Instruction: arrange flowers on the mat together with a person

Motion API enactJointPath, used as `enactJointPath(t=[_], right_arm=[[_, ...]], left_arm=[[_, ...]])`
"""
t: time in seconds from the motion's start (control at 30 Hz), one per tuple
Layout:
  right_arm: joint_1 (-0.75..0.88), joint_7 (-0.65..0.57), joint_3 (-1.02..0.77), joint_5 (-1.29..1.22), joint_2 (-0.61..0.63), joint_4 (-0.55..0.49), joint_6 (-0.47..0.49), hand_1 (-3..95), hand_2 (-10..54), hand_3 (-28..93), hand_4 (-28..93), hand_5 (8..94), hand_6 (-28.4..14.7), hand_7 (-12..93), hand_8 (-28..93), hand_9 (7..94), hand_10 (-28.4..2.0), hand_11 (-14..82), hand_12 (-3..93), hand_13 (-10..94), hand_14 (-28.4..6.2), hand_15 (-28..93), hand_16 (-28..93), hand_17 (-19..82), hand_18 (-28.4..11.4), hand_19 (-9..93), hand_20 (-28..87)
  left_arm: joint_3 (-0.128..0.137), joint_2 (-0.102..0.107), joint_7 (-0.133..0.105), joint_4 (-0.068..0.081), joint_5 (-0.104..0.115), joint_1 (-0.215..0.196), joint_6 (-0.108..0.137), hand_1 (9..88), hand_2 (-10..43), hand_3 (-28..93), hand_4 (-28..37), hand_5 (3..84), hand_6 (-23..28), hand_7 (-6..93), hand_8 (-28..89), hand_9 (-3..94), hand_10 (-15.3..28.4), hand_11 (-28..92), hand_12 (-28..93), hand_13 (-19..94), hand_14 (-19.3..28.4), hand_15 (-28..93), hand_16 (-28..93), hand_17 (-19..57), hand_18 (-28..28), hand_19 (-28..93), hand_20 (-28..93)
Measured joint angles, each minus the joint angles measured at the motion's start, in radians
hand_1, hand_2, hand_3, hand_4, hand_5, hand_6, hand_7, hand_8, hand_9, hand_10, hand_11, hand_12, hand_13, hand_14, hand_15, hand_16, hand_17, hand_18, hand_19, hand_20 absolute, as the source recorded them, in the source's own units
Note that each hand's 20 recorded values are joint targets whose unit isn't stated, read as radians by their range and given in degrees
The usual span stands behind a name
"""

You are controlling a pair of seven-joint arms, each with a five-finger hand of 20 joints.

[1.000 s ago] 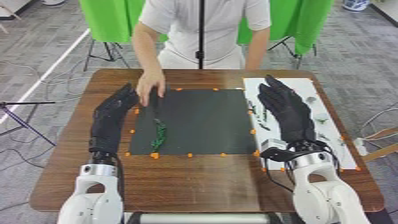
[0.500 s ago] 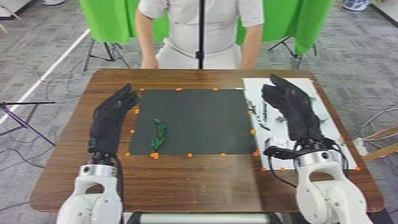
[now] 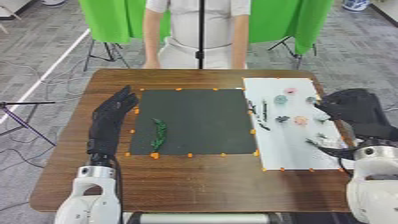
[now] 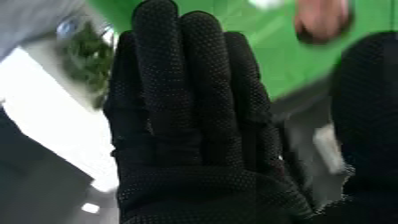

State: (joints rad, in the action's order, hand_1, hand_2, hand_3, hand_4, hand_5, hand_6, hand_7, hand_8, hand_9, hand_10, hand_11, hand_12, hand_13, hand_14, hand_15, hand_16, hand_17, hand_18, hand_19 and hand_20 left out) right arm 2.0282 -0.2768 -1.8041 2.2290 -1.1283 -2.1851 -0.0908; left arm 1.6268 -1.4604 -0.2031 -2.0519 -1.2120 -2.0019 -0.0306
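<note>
Behind the right hand (image 3: 362,109), a white sheet (image 3: 286,150), apparently part-hidden.

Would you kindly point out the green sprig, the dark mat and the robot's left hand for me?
Green sprig (image 3: 161,133): head view, on its leafy middle.
Dark mat (image 3: 208,120): head view, on its bare surface.
Left hand (image 3: 108,114): head view, on the black glove below the fingers.
</note>
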Motion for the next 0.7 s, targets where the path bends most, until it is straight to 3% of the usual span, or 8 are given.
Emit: enactJointPath(t=[0.2, 0.37, 0.7], right_arm=[[0.043, -0.077, -0.02, 0.271, 0.033, 0.026, 0.154, 36.7, -9.5, 72, -26, 66.9, -1.8, 21, -10, 75.9, -11.7, 25.7, 22.8, 73, -9.5, 34, 25, 37, -15.7, 50, 39], [0.052, -0.098, -0.023, 0.429, 0.046, 0.085, 0.161, 35.4, -9.5, 69, -28, 67.7, -1.6, 21, -10, 77.1, -11.5, 26.0, 22.7, 74, -9.7, 35, 25, 38, -16.0, 52, 39], [0.033, -0.138, -0.002, 0.385, 0.05, 0.164, 0.221, 35.4, -9.5, 64, -28, 72.1, -0.8, 21, -10, 81.4, -10.9, 25.6, 22.6, 79, -9.4, 35, 26, 40, -17.1, 55, 39]], left_arm=[[0.002, 0.004, 0.004, -0.003, 0.0, -0.002, 0.0, 28.9, -7.6, 64, -15.7, 43.9, 5.3, 6.1, -5, 40.5, 12.4, 15, 17, 34, 15.1, 11, 4, 7.8, 8.0, 2, 19], [0.003, 0.005, 0.007, -0.006, 0.0, -0.005, 0.0, 29.0, -7.6, 63, -15.7, 43.9, 5.3, 6.0, -5, 40.5, 12.4, 15, 17, 34, 15.0, 11, 4, 7.8, 8.0, 2, 19], [0.002, 0.008, 0.012, -0.008, 0.0, -0.01, 0.0, 29.0, -7.5, 63, -15.8, 43.8, 5.4, 5.9, -5, 40.5, 12.4, 15, 17, 34, 15.2, 11, 4, 7.7, 8.0, 2, 19]])
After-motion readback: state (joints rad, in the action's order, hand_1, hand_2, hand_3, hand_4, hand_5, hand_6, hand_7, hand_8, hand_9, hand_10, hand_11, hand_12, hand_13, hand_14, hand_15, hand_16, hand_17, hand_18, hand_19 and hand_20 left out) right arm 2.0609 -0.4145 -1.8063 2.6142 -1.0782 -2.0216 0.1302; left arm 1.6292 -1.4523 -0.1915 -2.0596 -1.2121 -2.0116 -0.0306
